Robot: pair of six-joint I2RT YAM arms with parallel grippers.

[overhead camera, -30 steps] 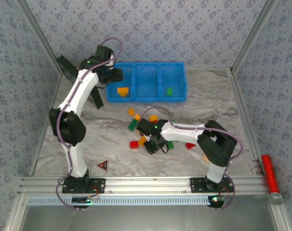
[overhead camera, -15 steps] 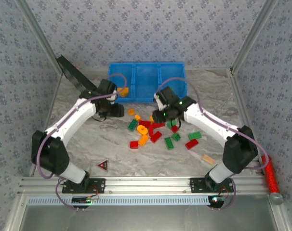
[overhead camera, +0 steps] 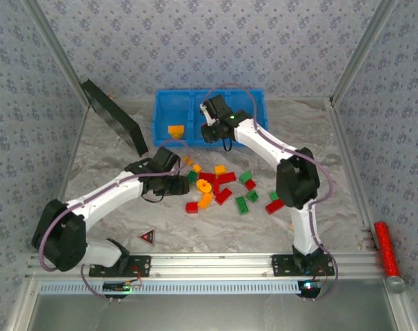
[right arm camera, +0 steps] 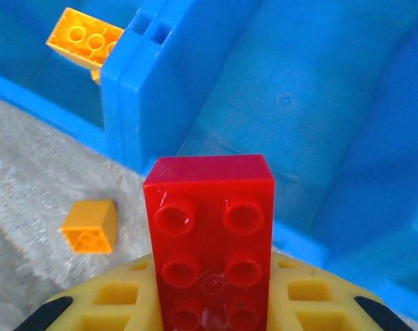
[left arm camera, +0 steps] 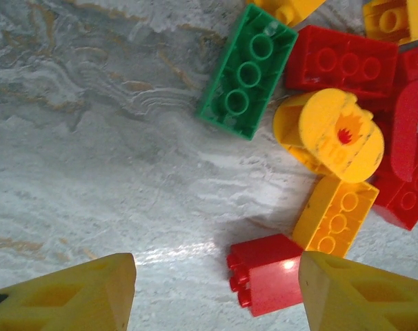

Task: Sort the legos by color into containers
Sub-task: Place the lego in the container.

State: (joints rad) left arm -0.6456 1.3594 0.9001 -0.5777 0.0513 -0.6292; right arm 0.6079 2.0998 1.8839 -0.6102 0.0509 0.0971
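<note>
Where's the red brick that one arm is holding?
In the right wrist view, the red brick sits in the right claw, over the middle compartment of the blue bin, beside the one holding an orange brick.

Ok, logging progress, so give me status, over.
Right gripper shut on red brick, over middle compartment of bin. Left gripper open above pile. Drop path looks clear.

Grey marbled surface (overhead camera: pixel 319 145); blue three-compartment plastic bin (overhead camera: pixel 169 143) at back; red, green, orange-yellow plastic bricks (overhead camera: pixel 226 178) mid-surface; red-and-black triangle marker (overhead camera: pixel 147 237) near front.
</note>
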